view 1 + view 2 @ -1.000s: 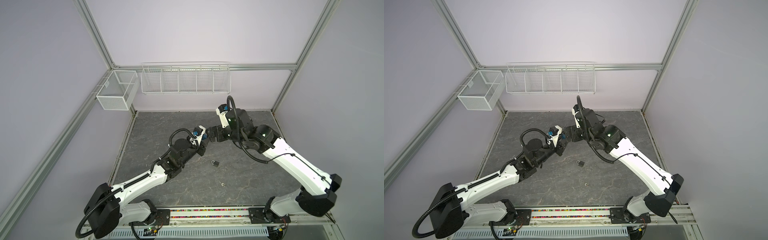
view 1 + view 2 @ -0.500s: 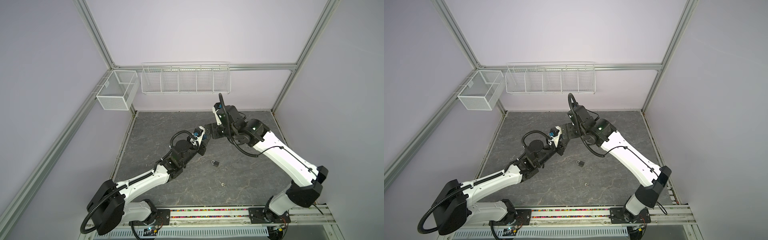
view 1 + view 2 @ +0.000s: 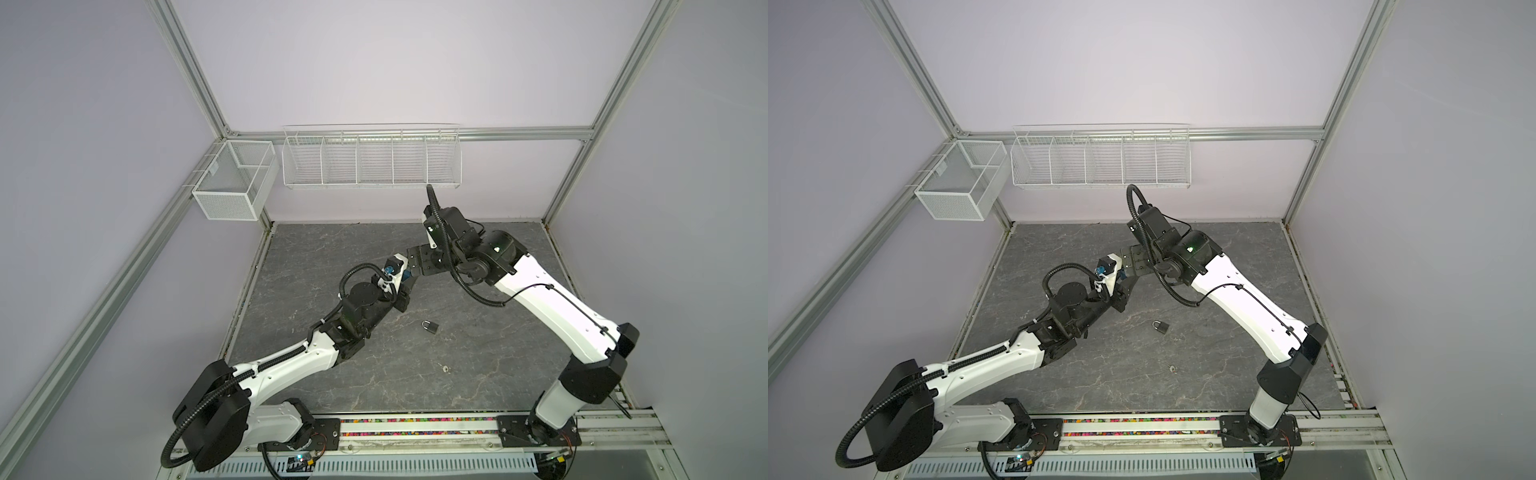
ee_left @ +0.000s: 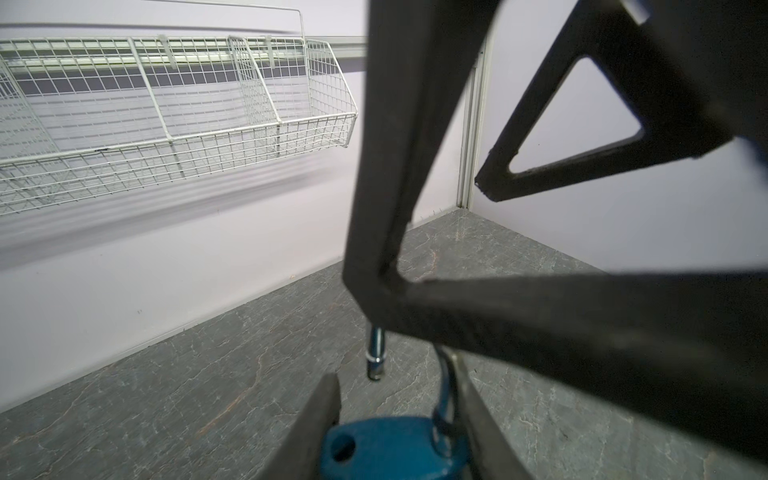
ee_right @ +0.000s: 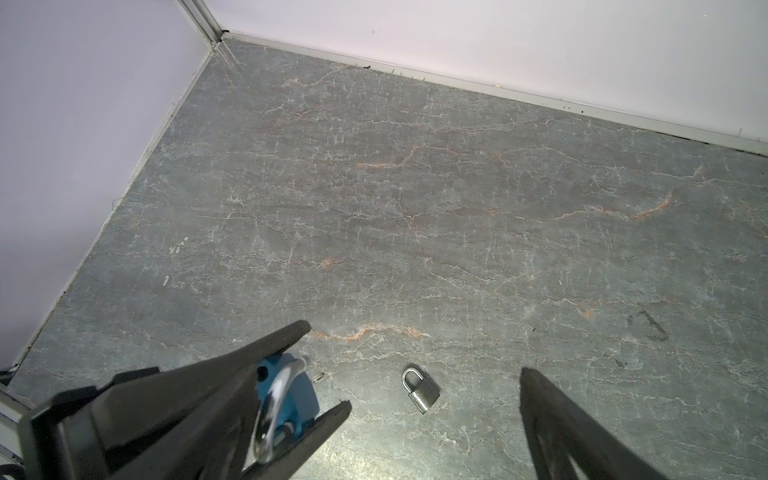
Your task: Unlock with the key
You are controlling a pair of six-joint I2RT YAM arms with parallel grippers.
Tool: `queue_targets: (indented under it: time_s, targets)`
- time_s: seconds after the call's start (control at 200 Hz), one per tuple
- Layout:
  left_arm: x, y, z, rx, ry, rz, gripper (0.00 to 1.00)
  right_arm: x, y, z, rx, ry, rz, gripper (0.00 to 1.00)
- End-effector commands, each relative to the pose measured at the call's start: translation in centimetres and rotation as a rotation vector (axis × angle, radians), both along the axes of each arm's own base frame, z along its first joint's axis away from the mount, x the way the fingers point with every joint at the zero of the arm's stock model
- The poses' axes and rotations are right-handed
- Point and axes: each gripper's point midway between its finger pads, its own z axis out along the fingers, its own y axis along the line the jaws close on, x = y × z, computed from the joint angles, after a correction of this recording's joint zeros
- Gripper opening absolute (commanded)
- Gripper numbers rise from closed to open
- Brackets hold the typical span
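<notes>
Blue padlock (image 4: 386, 451), a rounded metal body with a silver steel shackle (image 4: 376, 357), sits at the bottom centre of the left wrist view. There the left gripper (image 4: 392, 368) pinches it, with a dark finger (image 4: 320, 419) pressed on each side of the body. One round hole in the top of the body shows empty. The notched end of the shackle stands above that hole, clear of the body, while the other leg runs into the body at the right.

In a top view the blue padlock (image 3: 407, 274) is held off the table just below the frame's centre, where the two arms meet. The right gripper (image 5: 411, 349) is spread wide with nothing between its fingers. In the left wrist view one of its black triangular fingers (image 4: 374, 249) crosses the middle of the frame just in front of the shackle. Whether it touches the shackle cannot be told. In the right wrist view the blue padlock shows at the lower left.

A small silver padlock (image 3: 430, 327) lies flat on the grey marbled tabletop (image 3: 374, 386), a little right of and below the frame's centre. Its shackle is seated, and it is apart from both grippers. Lower still lies a tiny pale item (image 3: 446, 368), too small to make out.

A white wire rack (image 3: 372, 166) and a white mesh box (image 3: 232, 187) hang on the walls in the upper part of the frame.
</notes>
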Motion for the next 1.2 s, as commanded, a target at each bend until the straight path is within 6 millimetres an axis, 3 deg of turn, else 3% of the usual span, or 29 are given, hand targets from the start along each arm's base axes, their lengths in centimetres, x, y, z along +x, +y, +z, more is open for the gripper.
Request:
queue_targets:
  time_s: [0.0, 0.46, 0.625, 0.805, 1.01, 1.194]
  targets:
    - [-1.1, -0.2, 2.5, -0.064, -0.067, -0.038, 0.00, -0.2, -1.2, -0.5, -0.035, 0.017, -0.024, 0.99]
    - [-1.7, 0.7, 2.0, -0.023, -0.071, -0.027, 0.00, -0.6, -4.1, -0.3, -0.130, 0.028, -0.025, 1.00]
    - [-2.3, 0.7, 1.9, -0.026, -0.068, -0.056, 0.00, -2.0, -3.3, 0.7, -0.057, 0.041, 0.072, 0.99]
    - [-3.8, -0.1, 2.2, -0.048, -0.062, -0.155, 0.00, -1.6, -2.5, 1.8, 0.053, 0.035, 0.170, 0.97]
    - [-3.6, -0.2, 3.0, -0.065, -0.056, -0.152, 0.00, -1.1, -2.6, 0.2, 0.063, 0.080, 0.178, 0.96]
    - [-2.5, 0.0, 3.3, -0.071, -0.036, -0.096, 0.00, -2.5, -2.3, -0.2, 0.104, 0.098, 0.227, 0.96]
